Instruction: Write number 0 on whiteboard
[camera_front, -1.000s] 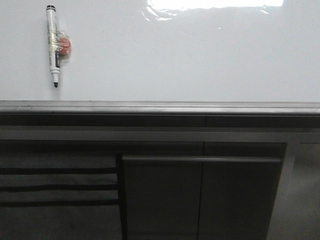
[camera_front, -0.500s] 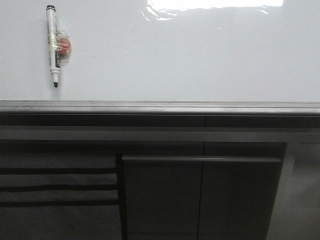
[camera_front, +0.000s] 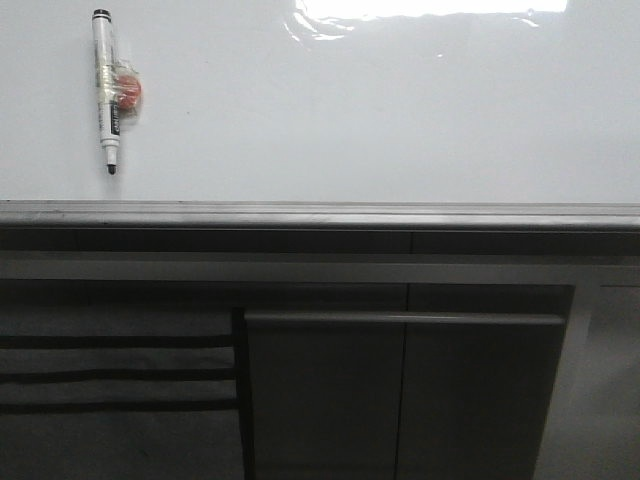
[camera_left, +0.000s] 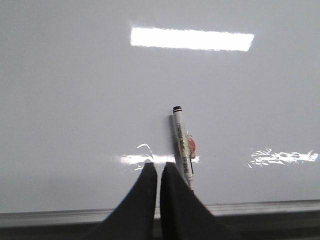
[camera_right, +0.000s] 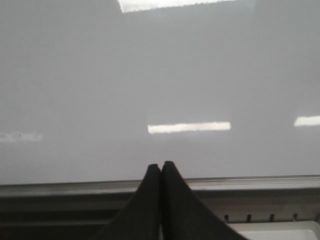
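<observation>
Since no 0 shows on the whiteboard (camera_front: 400, 110), nothing is written yet; the marker (camera_front: 106, 90) sits upper left, ungrasped, and my left gripper (camera_left: 158, 172) and right gripper (camera_right: 160, 170) are both closed, empty.

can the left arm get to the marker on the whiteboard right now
Probably yes. In the left wrist view the marker hangs on the whiteboard just beyond the left gripper, nothing between them. The fingers are shut and must open first.
</observation>
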